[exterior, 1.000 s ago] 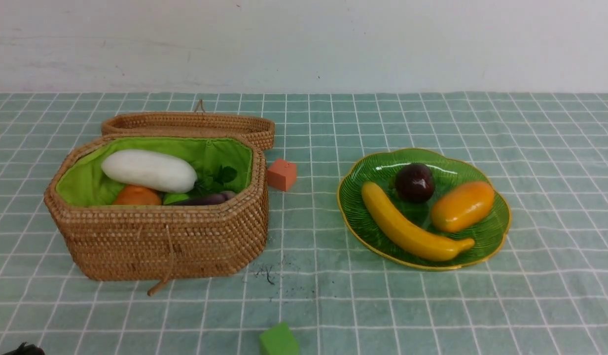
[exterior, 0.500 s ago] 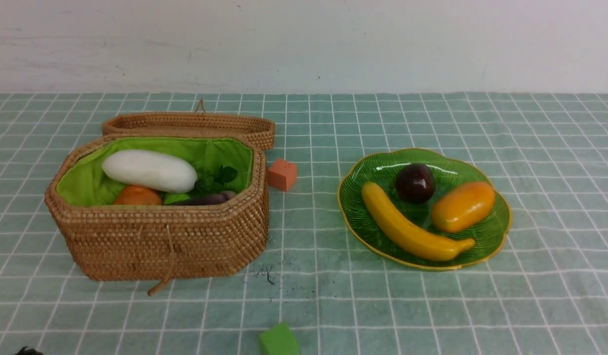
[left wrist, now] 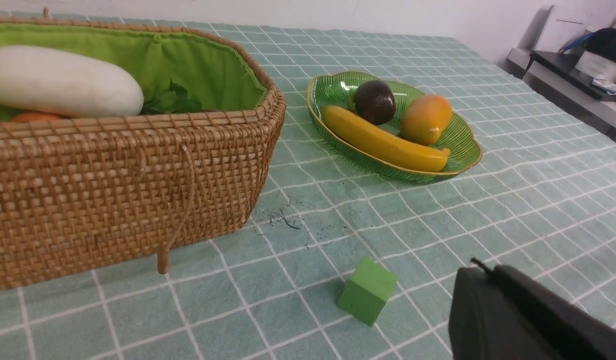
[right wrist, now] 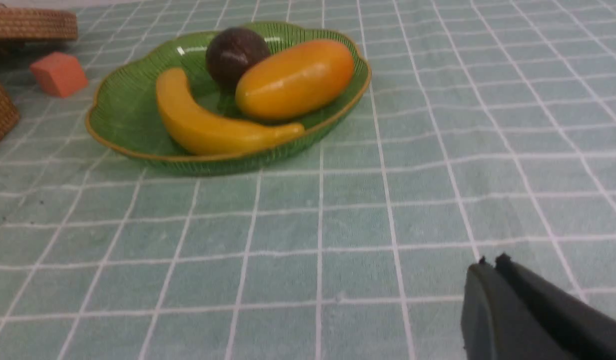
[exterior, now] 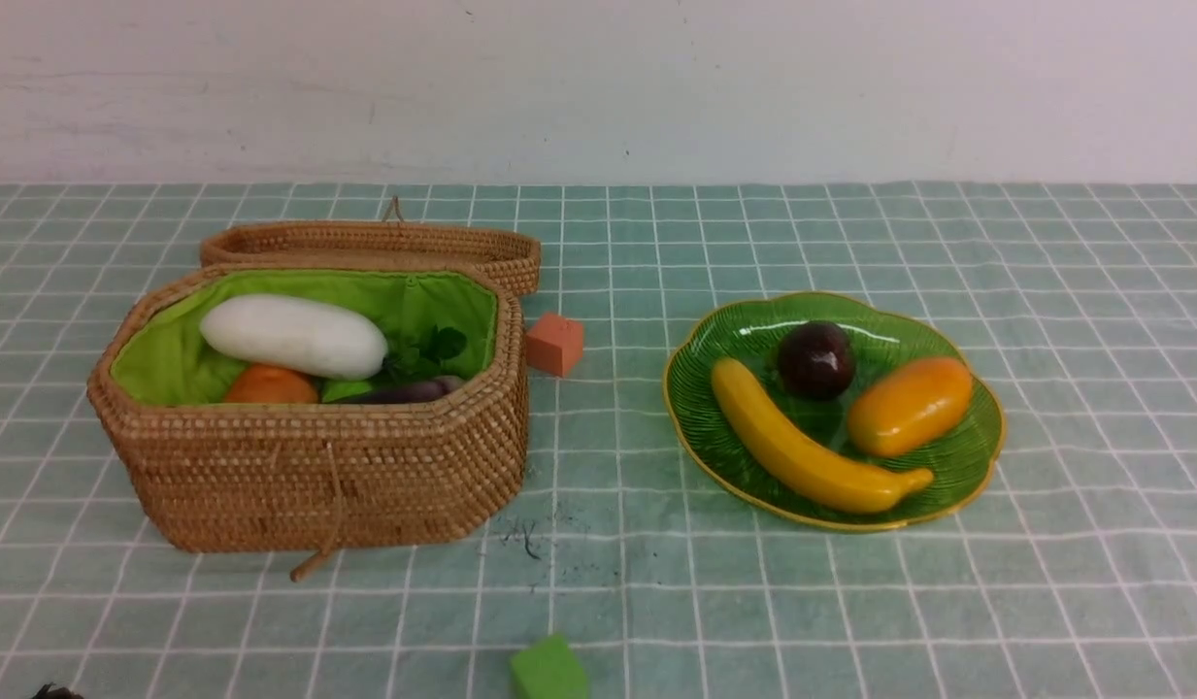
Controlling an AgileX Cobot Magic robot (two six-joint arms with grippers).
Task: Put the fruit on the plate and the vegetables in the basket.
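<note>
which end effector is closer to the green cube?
Left. Left end effector is high above the table but nearer to the green cube; right end effector is over bare cloth near the plate.

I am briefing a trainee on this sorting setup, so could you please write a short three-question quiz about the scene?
1. True or false: the long yellow banana lies on the ribbed green glass plate.
2. Which vegetable lies uppermost in the woven rattan basket? A. white radish B. purple eggplant
3. Name the colours of the two small cubes on the checked tablecloth.

Key: 1 true; 2 A; 3 orange and green.
</note>
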